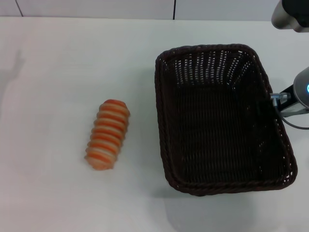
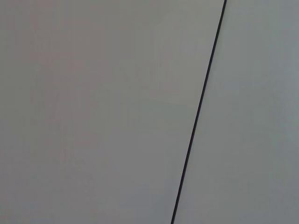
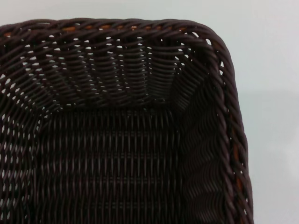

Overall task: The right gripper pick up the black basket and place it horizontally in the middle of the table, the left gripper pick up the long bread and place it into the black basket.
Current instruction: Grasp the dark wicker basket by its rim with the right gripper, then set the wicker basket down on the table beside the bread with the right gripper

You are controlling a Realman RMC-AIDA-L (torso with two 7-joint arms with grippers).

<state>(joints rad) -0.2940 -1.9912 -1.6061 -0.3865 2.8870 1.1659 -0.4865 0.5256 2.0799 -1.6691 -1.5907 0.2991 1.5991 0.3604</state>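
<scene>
black basket (image 1: pixel 222 121) | right end effector (image 1: pixel 270 102) at its right rim | grip unclear

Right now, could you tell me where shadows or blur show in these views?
Head view: the black basket casts a faint shadow toward the near edge of the table, and the long bread looks slightly soft. Right wrist view: weave sharp. Left wrist view: plain but for a dark seam.

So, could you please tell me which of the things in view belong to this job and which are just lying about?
Part of the job:
- black basket, empty, on the table
- long bread, lying on the table to the basket's left, apart from it
- right gripper, at the basket's right rim

Just lying about:
- nothing; the left wrist view shows only a pale panel with a dark seam
</scene>
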